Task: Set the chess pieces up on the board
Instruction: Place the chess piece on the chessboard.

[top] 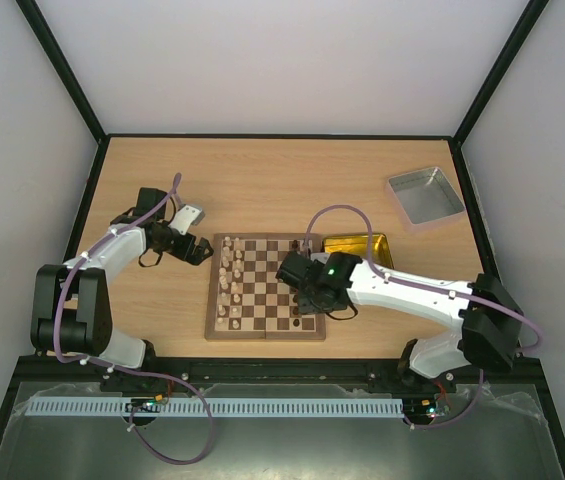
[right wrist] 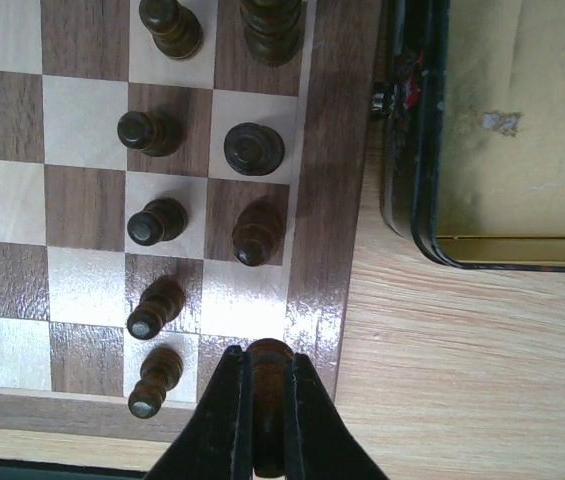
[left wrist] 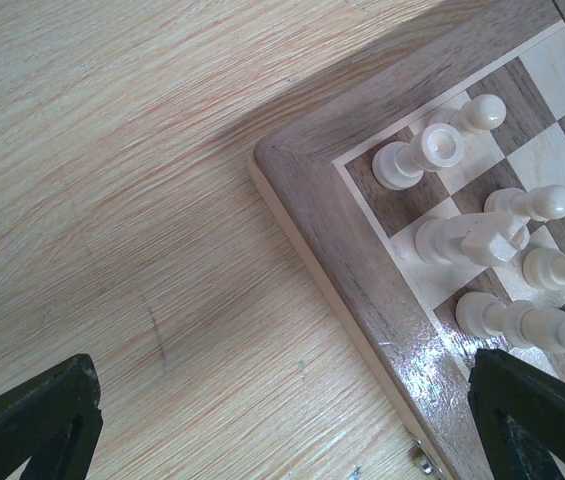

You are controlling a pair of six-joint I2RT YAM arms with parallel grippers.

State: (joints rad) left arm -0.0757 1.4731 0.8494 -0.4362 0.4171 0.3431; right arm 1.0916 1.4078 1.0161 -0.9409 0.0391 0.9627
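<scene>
Currently the right hand [right wrist: 267, 362] pinches a dark brown turned wooden piece [right wrist: 268, 395] over the edge of the checkered wooden board [right wrist: 320, 200] — likely to fill an empty back-row square. The left hand [left wrist: 287, 420] hovers spread, just off the board's corner.

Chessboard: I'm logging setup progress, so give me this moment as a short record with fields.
board: flat on the table, between the two arms
cream pieces: standing in rows along the board's left side
dark pieces: standing along its right side
right tool: shut on a dark piece, at the board's corner on the dark side
left tool: open, empty, beside the cream-side corner
gold tin: beside the board's right edge
</scene>
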